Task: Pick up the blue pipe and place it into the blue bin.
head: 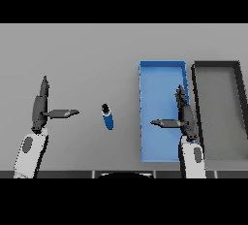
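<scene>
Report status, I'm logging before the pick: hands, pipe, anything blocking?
Left hand open, left of the blue pipe, clear of it. Right hand open over the blue bin. Pipe on the table, untouched. Black bin beyond; nothing blocking.

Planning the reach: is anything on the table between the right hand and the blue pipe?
Nothing visible. The right hand hovers over the blue bin; only the bin's left wall and bare grey table lie between it and the blue pipe.

The bench [72, 49] looks matt grey and smooth. The blue pipe [107, 119] has a slight sheen — plastic-like. The blue bin [162, 69] is matt.
</scene>
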### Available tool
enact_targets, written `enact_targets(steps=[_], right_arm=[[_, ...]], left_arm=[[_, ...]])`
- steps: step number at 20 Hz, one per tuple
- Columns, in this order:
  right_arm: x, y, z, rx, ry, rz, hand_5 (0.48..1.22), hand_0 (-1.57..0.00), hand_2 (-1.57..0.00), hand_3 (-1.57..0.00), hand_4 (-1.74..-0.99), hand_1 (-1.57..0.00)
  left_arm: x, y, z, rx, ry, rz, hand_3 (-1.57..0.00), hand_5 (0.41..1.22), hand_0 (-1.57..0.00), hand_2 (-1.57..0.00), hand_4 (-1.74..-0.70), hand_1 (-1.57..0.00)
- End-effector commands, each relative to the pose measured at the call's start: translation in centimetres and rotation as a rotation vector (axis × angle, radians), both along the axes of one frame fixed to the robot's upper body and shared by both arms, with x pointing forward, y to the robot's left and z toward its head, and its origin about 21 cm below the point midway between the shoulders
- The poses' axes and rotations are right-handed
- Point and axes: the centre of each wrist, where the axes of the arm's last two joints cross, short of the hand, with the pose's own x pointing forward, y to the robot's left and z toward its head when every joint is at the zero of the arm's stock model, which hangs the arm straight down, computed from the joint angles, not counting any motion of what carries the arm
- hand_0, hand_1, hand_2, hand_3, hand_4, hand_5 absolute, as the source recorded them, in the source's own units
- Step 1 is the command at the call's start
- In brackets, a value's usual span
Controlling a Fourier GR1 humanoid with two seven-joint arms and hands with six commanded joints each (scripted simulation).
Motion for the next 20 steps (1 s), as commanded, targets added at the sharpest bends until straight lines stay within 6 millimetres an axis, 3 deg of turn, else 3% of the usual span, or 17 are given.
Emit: enact_targets(steps=[1,6,8,10,14,18,20], right_arm=[[0.1,0.0,0.0,0.0,0.002,-0.001,0.629,0.0,0.0,0.0,-1.205,0.0],[1.1,0.2,0.1,0.0,0.013,0.001,0.629,0.0,0.0,0.0,-1.205,0.0],[-0.6,-1.8,0.7,-0.222,-0.134,0.055,0.628,0.0,0.0,0.0,-1.201,0.0],[-1.1,-2.0,1.0,-0.291,-0.138,0.082,0.626,0.0,0.0,0.0,-1.197,0.0],[-1.9,-1.8,1.3,-0.307,-0.145,0.103,0.625,0.0,0.0,0.0,-1.203,0.0],[-1.2,-1.9,1.3,-0.319,-0.119,0.111,0.617,0.0,0.0,0.0,-1.18,0.0],[-1.1,-2.1,1.6,-0.323,-0.131,0.112,0.615,0.0,0.0,0.0,-1.176,0.0]], left_arm=[[0.1,0.0,0.0,0.0,-0.003,0.0,0.0,0.593,0.0,0.0,-0.97,0.0],[1.1,-0.2,-0.1,0.0,0.008,0.0,0.0,0.593,0.0,0.0,-0.97,0.0],[-0.2,2.8,-0.4,0.12,-0.003,-0.188,0.0,0.592,0.0,0.0,-0.96,0.0],[-0.4,4.1,-0.4,0.159,0.004,-0.262,0.0,0.59,0.0,0.0,-0.96,0.0],[-0.9,4.2,-0.5,0.15,0.002,-0.341,0.0,0.593,0.0,0.0,-0.96,0.0],[-2.0,3.8,0.3,0.163,0.042,-0.489,0.0,0.561,0.0,0.0,-1.01,0.0],[-2.7,2.5,0.4,0.162,0.059,-0.579,0.0,0.535,0.0,0.0,-1.05,0.0]])
